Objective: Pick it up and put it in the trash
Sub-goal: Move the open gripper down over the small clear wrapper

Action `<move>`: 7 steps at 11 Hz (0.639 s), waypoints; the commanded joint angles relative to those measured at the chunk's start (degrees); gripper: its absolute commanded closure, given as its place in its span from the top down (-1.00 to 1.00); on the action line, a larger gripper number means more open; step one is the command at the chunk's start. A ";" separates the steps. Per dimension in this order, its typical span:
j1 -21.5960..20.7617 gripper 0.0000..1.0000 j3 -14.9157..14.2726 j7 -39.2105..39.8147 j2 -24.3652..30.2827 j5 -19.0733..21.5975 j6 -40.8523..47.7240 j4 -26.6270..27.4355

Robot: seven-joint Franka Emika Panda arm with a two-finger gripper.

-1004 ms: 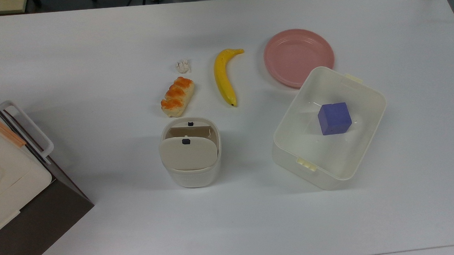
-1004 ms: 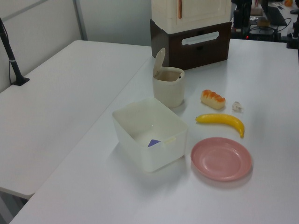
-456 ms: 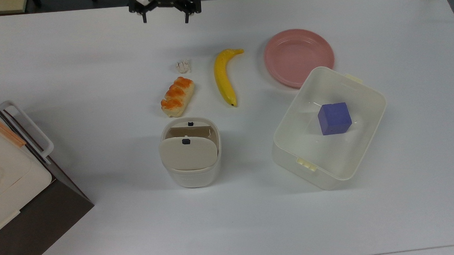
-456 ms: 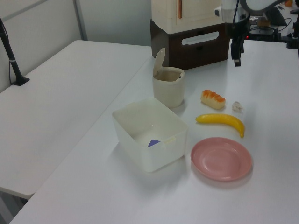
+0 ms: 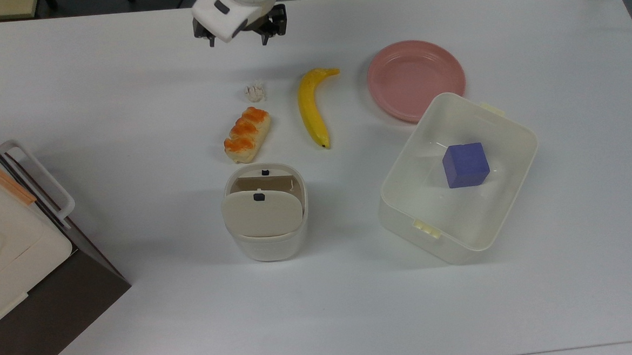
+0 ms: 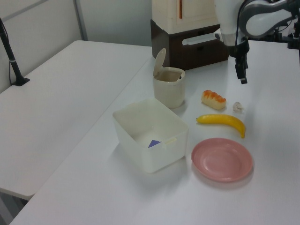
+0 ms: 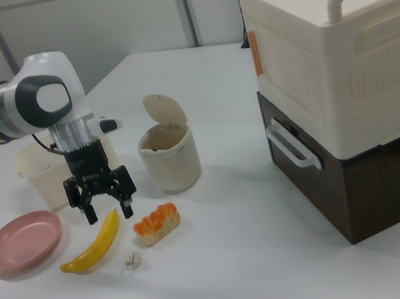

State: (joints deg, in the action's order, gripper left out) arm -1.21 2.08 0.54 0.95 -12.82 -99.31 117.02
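Note:
The tiny crumpled white paper wad (image 5: 255,92) (image 6: 238,107) (image 7: 132,262) lies on the white table, just above the orange-topped bread roll (image 5: 246,134) in the top view. The trash (image 5: 268,250) (image 6: 168,89) (image 7: 170,158), a small white bin, stands below the roll in the top view with its beige lid (image 5: 262,213) tipped up. My gripper (image 5: 238,40) (image 6: 242,72) (image 7: 109,211) hangs open and holds nothing. It is off the table, above the wad toward the top view's upper edge, and apart from it.
A banana (image 5: 311,110) lies right of the wad in the top view, with a pink plate (image 5: 415,79) further right. A translucent tub (image 5: 397,178) holds a blue cube (image 5: 465,165). Stacked cream and brown boxes (image 7: 342,80) stand at the top view's left.
My gripper came in from the top view's upper edge and has moved closer to the wad, still open. Nothing on the table has shifted.

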 commanded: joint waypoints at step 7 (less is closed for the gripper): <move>-2.65 1.00 2.93 -9.15 -11.67 -6.60 -7.03 1.81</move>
State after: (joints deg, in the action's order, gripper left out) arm -3.31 5.27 -6.27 -9.36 -17.22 -104.65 118.18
